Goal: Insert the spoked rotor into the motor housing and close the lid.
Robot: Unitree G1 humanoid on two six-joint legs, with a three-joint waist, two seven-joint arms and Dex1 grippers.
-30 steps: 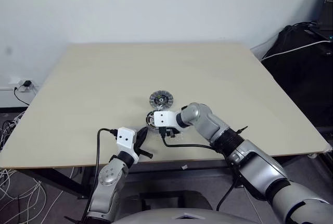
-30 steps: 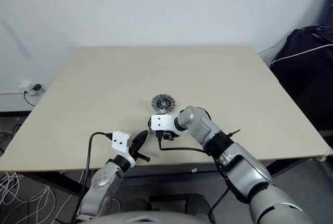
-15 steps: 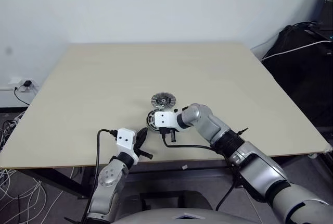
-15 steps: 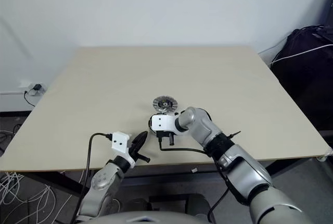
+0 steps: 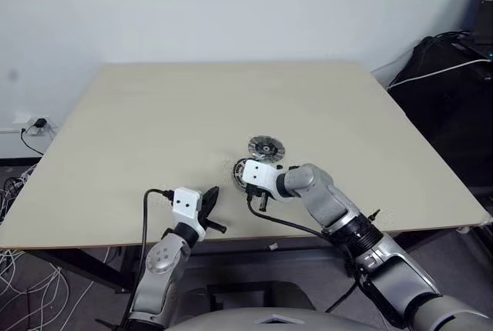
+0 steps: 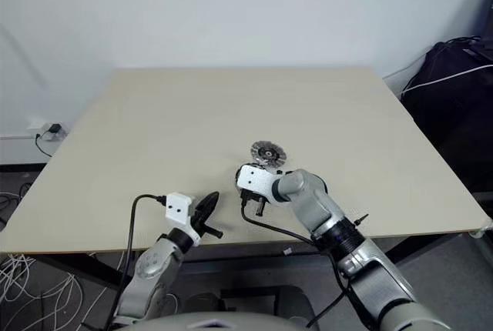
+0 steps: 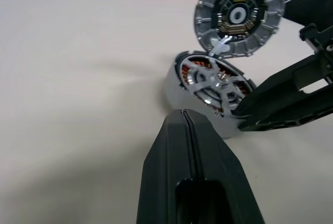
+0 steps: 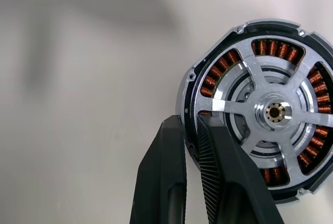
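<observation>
Rotor stage looks done: spoked rotor [image 8: 274, 112] seated flat inside the motor housing [image 8: 193, 108], silver spokes fanning from a small brassy centre hub, copper-brown windings glinting in the gaps between them. Lid stage not done. Lid [image 7: 240, 14] uncovered, just beyond the motor housing on the far side, touching or nearly touching its rim, and in the left wrist view apparently tipped up on edge with its inner face showing; hard to say for certain.

Right gripper [image 8: 190, 130] clamped on the motor housing wall, one black finger outside the dark rim, the ribbed one inside it, pinching tight. Left gripper [image 7: 183, 115] clenched shut on nothing, pointing at the motor housing from the near side, a short way off.

Materials: motor housing a squat round drum, machined silver wall, dark rim. Spoked rotor polished and bright, with raised rings. Lid grey-silver, edge notched with fine radial ribs, dark hub and small gold-toned parts in its middle. Pale beige table [image 5: 154, 115], matte and smooth.

Left, by judgement: lid over the motor housing, pressed home.
</observation>
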